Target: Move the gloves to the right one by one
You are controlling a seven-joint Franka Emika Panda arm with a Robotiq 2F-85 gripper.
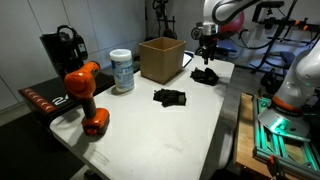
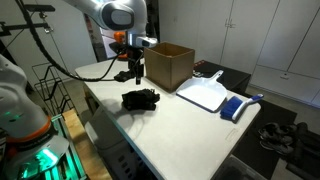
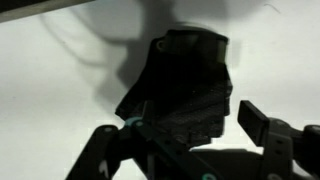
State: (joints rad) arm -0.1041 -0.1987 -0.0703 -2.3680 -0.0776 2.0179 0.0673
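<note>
Two black gloves lie on the white table. One glove lies mid-table and also shows in an exterior view. The other glove lies at the far end by the cardboard box. My gripper hangs right above it, as also seen in an exterior view. In the wrist view this glove fills the middle. The gripper is open, its fingers either side of the glove's near edge, with a gap at the right finger.
An open cardboard box stands next to the far glove. A wipes tub, an orange drill and a black machine stand along one side. A white dustpan and a blue object lie beside the box.
</note>
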